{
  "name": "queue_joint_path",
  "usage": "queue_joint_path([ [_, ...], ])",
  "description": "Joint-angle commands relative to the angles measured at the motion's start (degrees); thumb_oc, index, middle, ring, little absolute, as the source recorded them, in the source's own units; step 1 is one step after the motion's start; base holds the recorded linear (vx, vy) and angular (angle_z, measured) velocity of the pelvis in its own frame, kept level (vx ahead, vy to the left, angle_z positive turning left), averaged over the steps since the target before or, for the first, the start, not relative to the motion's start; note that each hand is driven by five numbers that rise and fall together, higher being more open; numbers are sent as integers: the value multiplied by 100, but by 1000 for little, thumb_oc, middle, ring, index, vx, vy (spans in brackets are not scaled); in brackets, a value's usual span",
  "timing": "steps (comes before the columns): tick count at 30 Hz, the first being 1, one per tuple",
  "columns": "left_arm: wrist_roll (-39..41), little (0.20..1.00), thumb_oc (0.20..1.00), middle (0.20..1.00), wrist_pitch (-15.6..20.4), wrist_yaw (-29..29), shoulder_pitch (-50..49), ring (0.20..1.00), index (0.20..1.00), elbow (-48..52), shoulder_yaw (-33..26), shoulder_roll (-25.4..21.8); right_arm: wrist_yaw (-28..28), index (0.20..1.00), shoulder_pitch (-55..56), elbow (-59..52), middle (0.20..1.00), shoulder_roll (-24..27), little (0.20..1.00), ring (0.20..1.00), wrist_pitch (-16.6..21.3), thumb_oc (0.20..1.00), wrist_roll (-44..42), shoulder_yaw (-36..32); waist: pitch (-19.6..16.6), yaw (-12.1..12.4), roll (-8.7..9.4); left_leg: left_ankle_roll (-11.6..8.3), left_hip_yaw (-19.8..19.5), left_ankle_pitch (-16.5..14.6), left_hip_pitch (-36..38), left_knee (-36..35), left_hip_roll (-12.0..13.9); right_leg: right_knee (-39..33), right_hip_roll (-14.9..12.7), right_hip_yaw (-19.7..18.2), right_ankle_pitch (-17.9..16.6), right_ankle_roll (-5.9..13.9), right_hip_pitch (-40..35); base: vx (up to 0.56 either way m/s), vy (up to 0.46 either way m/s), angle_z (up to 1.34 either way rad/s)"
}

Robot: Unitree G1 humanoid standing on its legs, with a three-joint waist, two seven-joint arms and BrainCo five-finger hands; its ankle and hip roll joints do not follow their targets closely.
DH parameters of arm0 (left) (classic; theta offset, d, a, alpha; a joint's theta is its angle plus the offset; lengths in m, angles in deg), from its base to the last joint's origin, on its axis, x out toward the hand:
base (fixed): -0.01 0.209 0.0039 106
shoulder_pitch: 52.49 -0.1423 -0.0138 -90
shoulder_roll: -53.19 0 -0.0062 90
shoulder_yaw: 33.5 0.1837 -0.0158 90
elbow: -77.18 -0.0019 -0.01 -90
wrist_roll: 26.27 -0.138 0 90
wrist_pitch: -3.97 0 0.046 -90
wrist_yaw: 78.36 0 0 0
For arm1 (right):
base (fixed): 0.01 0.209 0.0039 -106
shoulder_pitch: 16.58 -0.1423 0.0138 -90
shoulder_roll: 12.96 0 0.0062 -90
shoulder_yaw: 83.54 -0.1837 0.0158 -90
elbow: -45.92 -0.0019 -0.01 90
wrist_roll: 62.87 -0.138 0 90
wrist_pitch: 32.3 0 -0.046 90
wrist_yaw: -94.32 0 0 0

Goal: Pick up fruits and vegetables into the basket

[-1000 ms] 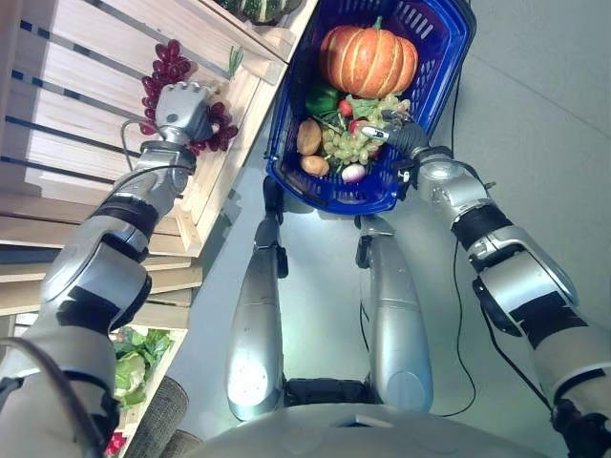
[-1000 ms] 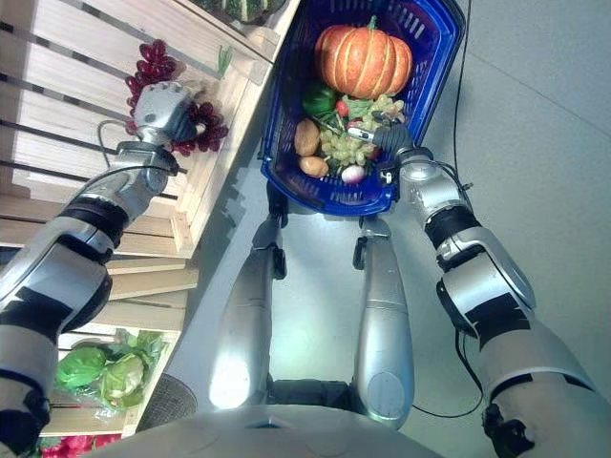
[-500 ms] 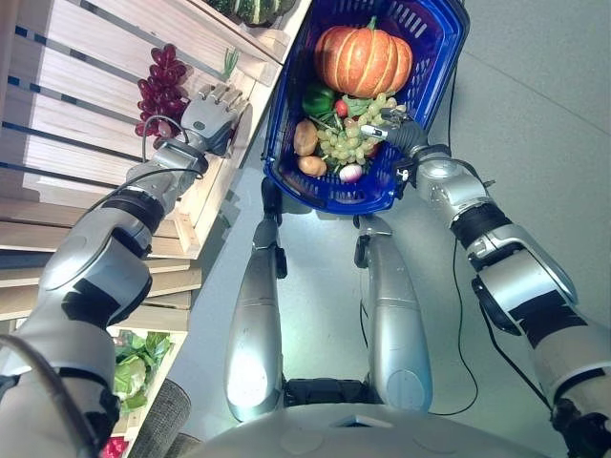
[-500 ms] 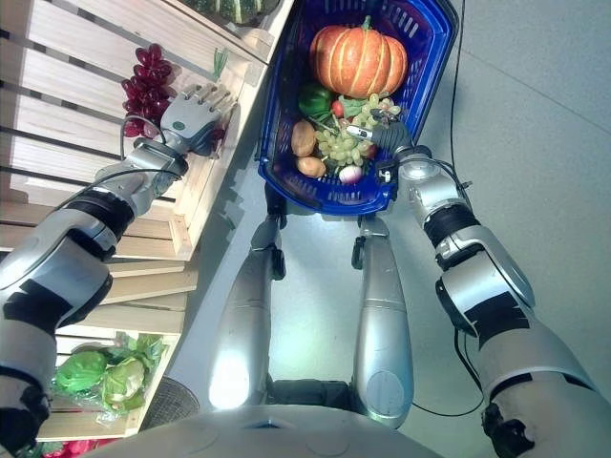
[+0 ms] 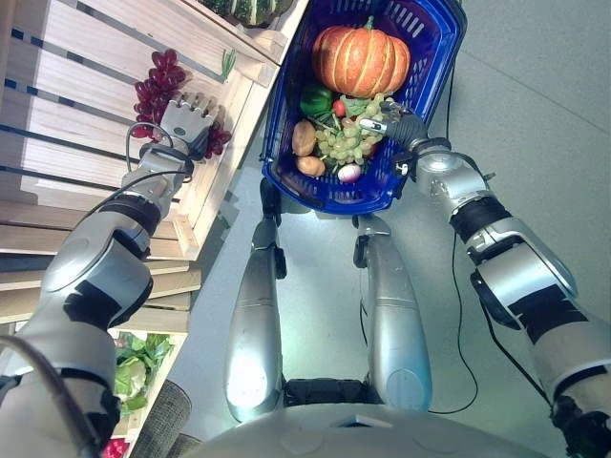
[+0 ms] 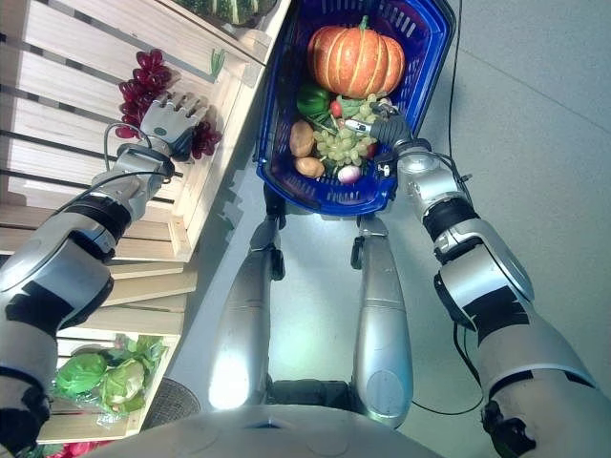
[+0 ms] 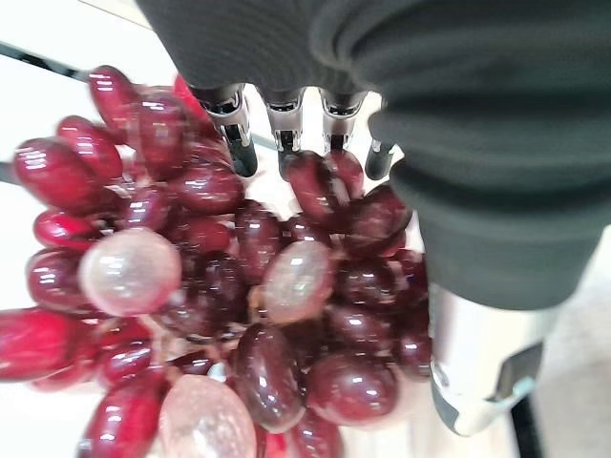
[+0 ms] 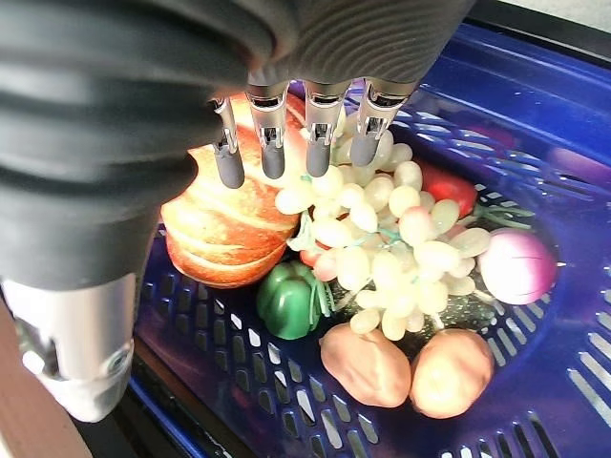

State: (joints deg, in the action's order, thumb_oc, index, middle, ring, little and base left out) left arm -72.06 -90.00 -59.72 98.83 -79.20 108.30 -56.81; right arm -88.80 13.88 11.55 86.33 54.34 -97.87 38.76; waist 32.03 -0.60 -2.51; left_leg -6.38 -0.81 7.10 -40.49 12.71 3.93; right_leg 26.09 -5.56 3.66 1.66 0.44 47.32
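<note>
At the upper left of the head views, the left hand point(image 5: 183, 120) rests on a bunch of dark red grapes point(image 5: 158, 81) lying on a pale wooden crate shelf point(image 5: 76, 105). Its wrist view shows its fingers point(image 7: 237, 129) straight and spread over the berries, not curled round them, so the grapes are not yet gripped; the hand looks placed to close on the bunch and lift it free.

At the upper middle, the blue basket point(image 5: 434, 57) stands in front of the robot. The right hand point(image 5: 393, 127) is at its near right side, its fingers point(image 8: 319, 134) straight and apart above the contents, holding nothing that I can see. What the basket stands on I cannot tell.

Already in the basket: a pumpkin point(image 5: 361, 60), green grapes point(image 5: 346, 141), a green pepper point(image 8: 289, 300), 2 potatoes point(image 8: 366, 364) and a small pink onion point(image 8: 518, 267).

The floor point(image 5: 535, 114) is smooth grey. More greens point(image 6: 100, 374) sit on a lower shelf at the lower left.
</note>
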Motion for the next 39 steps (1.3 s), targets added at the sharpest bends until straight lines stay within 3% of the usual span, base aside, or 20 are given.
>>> queue_joint_path([
  [1, -282, 1000, 1000, 1000, -513, 44, -351, 1000, 1000, -584, -407, 138, 32, 1000, -45, 49, 1000, -88, 1000, 1000, 234, 1000, -244, 63, -224, -13, 3, 199, 226, -229, -335, 262, -493, -559, 347, 431, -30, 185, -346, 0, 0, 0],
  [13, -760, 1000, 1000, 1000, -943, 330, -377, 1000, 1000, -795, -501, 295, 11, 1000, -68, -59, 1000, -164, 1000, 1000, 227, 1000, -252, 107, -224, -11, 91, 232, 158, -178, -443, 225, -504, -559, 410, 413, -76, 166, -213, 0, 1, 0],
  [20, -813, 1000, 1000, 1000, -1037, 115, -428, 1000, 1000, -871, -499, 377, -8, 1000, -58, -123, 1000, -164, 1000, 1000, 255, 1000, -268, 125, -224, -19, 132, 233, 137, -172, -466, 224, -503, -566, 425, 408, -92, 168, -194, 0, 0, 0],
  [22, -827, 200, 200, 200, -1042, 11, -438, 200, 200, -893, -496, 407, -35, 1000, -55, -146, 1000, -177, 1000, 1000, 261, 1000, -269, 134, -224, -25, 144, 236, 141, -172, -465, 216, -502, -570, 431, 402, -97, 170, -188, 0, 0, 0],
  [32, -325, 200, 200, 200, -1014, -215, -581, 200, 200, -944, -495, 506, -46, 1000, -78, -188, 1000, -182, 1000, 1000, 180, 1000, -257, 152, -224, -19, 127, 245, 143, -161, -425, 194, -524, -600, 438, 388, -119, 167, -228, 0, 0, 0],
  [39, 653, 200, 200, 200, -884, -129, -607, 200, 200, -948, -587, 498, -35, 1000, -41, -205, 1000, -186, 1000, 1000, 186, 1000, -217, 148, -224, -15, 88, 249, 125, -164, -374, 189, -547, -596, 423, 376, -108, 166, -272, 0, 0, 0],
])
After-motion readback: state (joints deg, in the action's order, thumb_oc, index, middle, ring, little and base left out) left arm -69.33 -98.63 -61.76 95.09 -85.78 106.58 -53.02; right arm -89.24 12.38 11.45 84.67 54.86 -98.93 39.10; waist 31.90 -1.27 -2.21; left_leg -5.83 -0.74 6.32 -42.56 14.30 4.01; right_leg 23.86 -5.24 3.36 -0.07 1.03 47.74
